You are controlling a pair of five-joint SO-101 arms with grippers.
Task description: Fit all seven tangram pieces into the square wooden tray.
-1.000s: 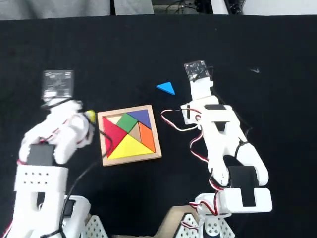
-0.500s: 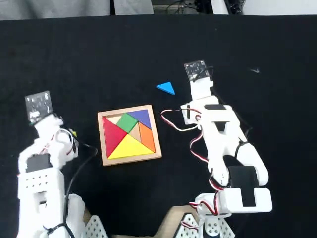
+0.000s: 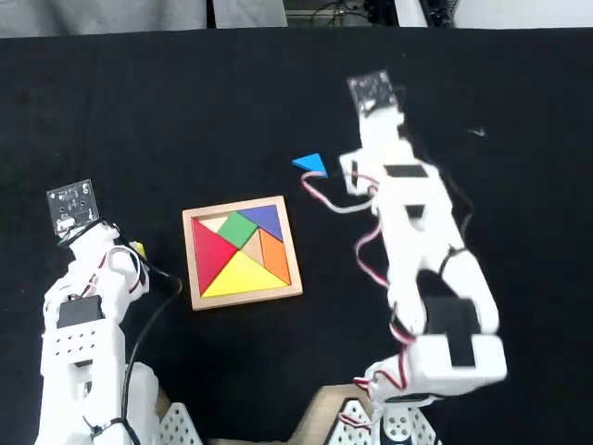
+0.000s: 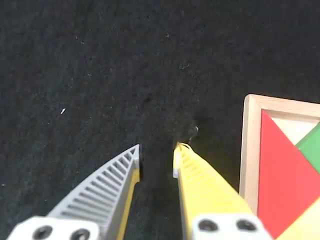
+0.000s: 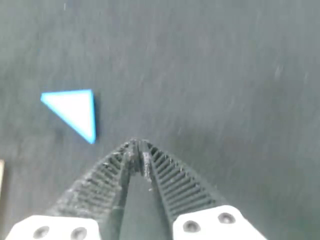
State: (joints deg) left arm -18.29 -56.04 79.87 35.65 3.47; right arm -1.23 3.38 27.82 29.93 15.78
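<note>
Pieces (image 3: 243, 273) in red, green, purple, orange and yellow lay in the square wooden tray (image 3: 188, 264) near the middle of the tabletop (image 3: 482, 93), with bare wood showing in one corner. I saw the blue triangle (image 3: 310, 165) lying beyond the tray's far edge, apart from it. My right gripper (image 5: 136, 147), fingers pressed together, sat near that triangle. My left gripper (image 4: 157, 150), slightly spread over bare tabletop, hung just beside the tray's rim.

Your left gripper (image 4: 157, 148) now sits back from the tray's (image 3: 243, 298) left edge, well clear of it, while your right gripper (image 5: 138, 147) reaches farther forward, alongside the blue triangle (image 3: 310, 165).
</note>
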